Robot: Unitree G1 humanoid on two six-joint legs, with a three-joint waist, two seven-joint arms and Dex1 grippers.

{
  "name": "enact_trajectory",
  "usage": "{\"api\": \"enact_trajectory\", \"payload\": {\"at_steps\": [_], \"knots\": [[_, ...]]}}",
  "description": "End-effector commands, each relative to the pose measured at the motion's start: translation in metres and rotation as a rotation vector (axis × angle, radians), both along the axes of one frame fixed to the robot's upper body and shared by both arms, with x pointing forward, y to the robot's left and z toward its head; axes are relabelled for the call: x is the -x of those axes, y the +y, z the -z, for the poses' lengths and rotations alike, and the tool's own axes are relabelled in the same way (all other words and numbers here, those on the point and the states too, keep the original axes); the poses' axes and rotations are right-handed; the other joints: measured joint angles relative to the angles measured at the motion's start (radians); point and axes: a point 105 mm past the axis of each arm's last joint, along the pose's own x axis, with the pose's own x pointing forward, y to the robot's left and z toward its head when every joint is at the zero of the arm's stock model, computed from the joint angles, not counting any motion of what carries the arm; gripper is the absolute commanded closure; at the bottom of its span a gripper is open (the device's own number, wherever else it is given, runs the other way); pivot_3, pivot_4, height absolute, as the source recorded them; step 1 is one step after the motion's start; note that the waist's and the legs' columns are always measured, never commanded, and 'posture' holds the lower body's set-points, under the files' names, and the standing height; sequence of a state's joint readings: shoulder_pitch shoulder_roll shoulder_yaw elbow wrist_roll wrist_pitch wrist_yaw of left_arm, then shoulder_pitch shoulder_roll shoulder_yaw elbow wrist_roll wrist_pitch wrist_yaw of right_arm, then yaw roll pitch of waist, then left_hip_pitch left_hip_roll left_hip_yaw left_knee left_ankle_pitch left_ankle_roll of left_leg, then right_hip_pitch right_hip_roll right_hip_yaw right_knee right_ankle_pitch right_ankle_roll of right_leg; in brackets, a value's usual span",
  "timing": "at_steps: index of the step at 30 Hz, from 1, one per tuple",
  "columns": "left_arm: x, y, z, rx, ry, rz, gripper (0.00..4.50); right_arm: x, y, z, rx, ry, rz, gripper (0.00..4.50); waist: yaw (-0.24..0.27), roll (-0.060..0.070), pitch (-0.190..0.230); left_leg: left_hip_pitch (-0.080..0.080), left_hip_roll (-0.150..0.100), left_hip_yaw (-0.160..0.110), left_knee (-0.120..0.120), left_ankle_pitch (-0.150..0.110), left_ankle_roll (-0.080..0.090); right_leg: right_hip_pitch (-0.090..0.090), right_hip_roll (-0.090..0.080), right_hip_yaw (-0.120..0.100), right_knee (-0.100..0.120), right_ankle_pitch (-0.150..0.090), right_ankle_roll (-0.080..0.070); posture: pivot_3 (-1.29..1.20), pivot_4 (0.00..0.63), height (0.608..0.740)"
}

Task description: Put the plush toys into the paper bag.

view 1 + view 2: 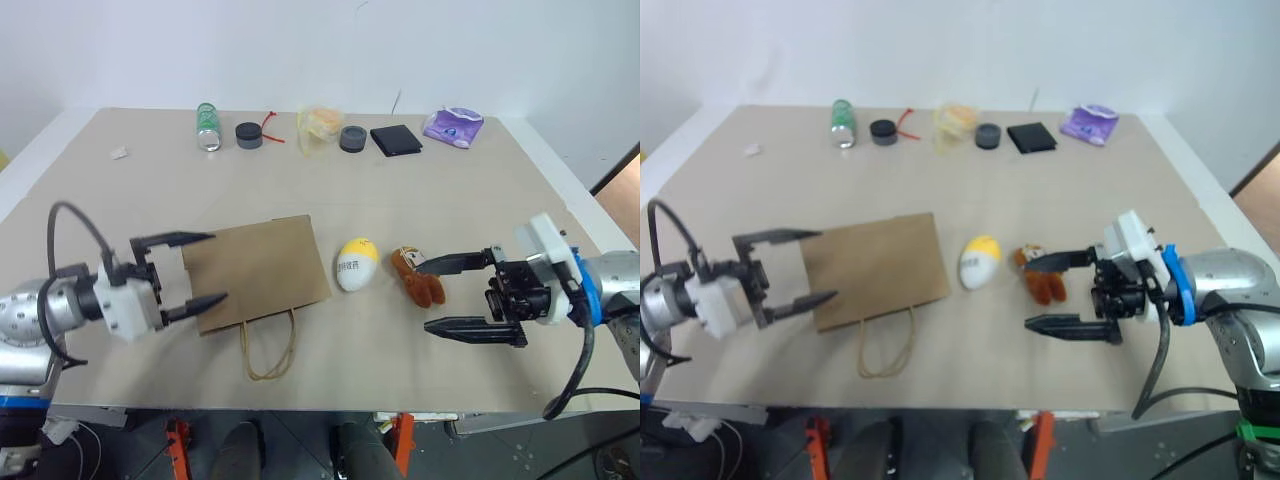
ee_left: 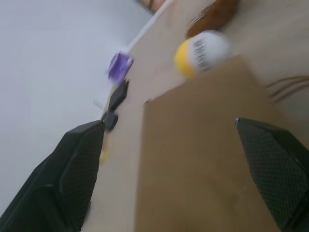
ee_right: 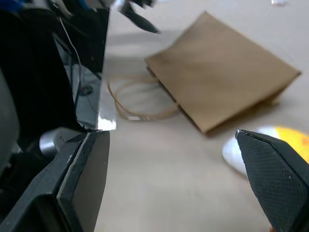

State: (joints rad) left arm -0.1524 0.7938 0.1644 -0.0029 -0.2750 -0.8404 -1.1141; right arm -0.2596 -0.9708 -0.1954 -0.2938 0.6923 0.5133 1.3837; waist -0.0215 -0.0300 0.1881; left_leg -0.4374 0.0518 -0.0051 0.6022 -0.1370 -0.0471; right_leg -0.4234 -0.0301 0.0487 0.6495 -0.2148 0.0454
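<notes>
2 plush toys lie side by side near the middle of the table point(image 1: 120, 200): a smooth white egg toy point(image 1: 356, 264) with a yellow cap and dark print, and just to its right a fuzzy brown animal toy point(image 1: 417, 278), elongated, with paler patches. Left of the egg toy, close but apart, 1 paper bag point(image 1: 262, 270) lies flat, matte brown kraft, rectangular, its 2 twisted tan loop handles point(image 1: 270, 350) trailing toward the near table edge. The left gripper point(image 1: 205, 270) hangs at the bag's left edge, its 2 black tapered fingers spread wide and empty, one over the bag's far-left corner, one nearer the handle side (contact with the paper cannot be told). The right gripper point(image 1: 445, 296) sits just right of the brown toy, 2 fingers likewise splayed and holding nothing, the upper fingertip crossing in front of the toy. Along the far edge, 1 clear plastic bottle point(image 1: 207, 127) with a green band, 2 dark round discs point(image 1: 248, 135), 1 red tie point(image 1: 270, 131), 1 crinkly clear-wrapped yellowish item point(image 1: 320, 126), 1 flat black square wallet point(image 1: 397, 140), 1 glossy purple packet point(image 1: 453, 126). The tabletop is plain beige, matte.
</notes>
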Motion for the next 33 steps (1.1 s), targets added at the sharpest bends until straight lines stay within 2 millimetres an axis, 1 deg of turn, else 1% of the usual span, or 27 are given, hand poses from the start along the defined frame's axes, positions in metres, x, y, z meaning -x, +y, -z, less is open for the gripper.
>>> {"api": "enact_trajectory", "payload": {"at_steps": [1, 5, 14, 18, 25, 29, 33], "knots": [[0.015, -0.006, 0.002, -0.037, -0.094, 0.089, 0.05, 0.004, 0.005, -0.005, 0.008, -0.062, -0.010, 0.00, 0.000, 0.000, 0.000, 0.000, 0.000, 0.000, 0.000, 0.000, 0.000, 0.000, 0.000, 0.000, 0.000, 0.000, 0.000, 0.00, 0.150, 0.740], [0.025, -0.014, 0.017, -0.077, -0.102, 0.150, 0.05, 0.006, 0.004, -0.004, -0.003, -0.062, 0.011, 0.00, 0.000, 0.000, 0.000, 0.000, 0.001, 0.001, 0.001, 0.000, 0.000, 0.000, 0.000, 0.000, 0.000, 0.001, 0.000, 0.00, 0.150, 0.740], [0.026, -0.016, 0.030, -0.110, -0.101, 0.169, 0.05, 0.007, 0.004, -0.003, -0.010, -0.059, 0.025, 0.00, 0.000, 0.000, -0.001, 0.000, 0.001, 0.002, 0.001, 0.000, 0.000, 0.000, 0.000, 0.001, 0.000, 0.001, 0.000, 0.00, 0.150, 0.740], [0.028, -0.015, 0.042, -0.151, -0.091, 0.190, 0.05, 0.007, 0.004, -0.003, -0.011, -0.058, 0.031, 0.00, 0.000, 0.000, -0.001, 0.000, 0.001, 0.002, 0.001, 0.000, 0.000, 0.000, 0.000, 0.001, 0.000, 0.001, 0.000, 0.00, 0.150, 0.740], [0.026, -0.016, 0.050, -0.145, -0.084, 0.179, 0.05, 0.007, 0.003, -0.004, -0.017, -0.052, 0.044, 0.00, 0.000, 0.000, -0.001, 0.001, 0.001, 0.003, 0.001, 0.000, 0.000, 0.000, 0.000, 0.001, 0.000, 0.001, 0.000, 0.00, 0.150, 0.740], [0.022, -0.026, 0.057, -0.149, -0.085, 0.193, 0.05, 0.006, 0.004, -0.005, -0.022, -0.050, 0.044, 0.00, 0.000, 0.000, -0.001, 0.001, 0.001, 0.003, 0.001, 0.000, 0.000, 0.000, 0.000, 0.001, 0.000, 0.001, 0.000, 0.00, 0.150, 0.740], [0.016, -0.033, 0.057, -0.138, -0.095, 0.195, 0.05, 0.006, 0.004, -0.006, -0.021, -0.049, 0.046, 0.00, 0.000, -0.001, -0.001, 0.000, 0.001, 0.003, 0.001, 0.000, 0.000, 0.000, 0.000, 0.002, 0.000, 0.001, 0.001, 0.00, 0.150, 0.740]]}}
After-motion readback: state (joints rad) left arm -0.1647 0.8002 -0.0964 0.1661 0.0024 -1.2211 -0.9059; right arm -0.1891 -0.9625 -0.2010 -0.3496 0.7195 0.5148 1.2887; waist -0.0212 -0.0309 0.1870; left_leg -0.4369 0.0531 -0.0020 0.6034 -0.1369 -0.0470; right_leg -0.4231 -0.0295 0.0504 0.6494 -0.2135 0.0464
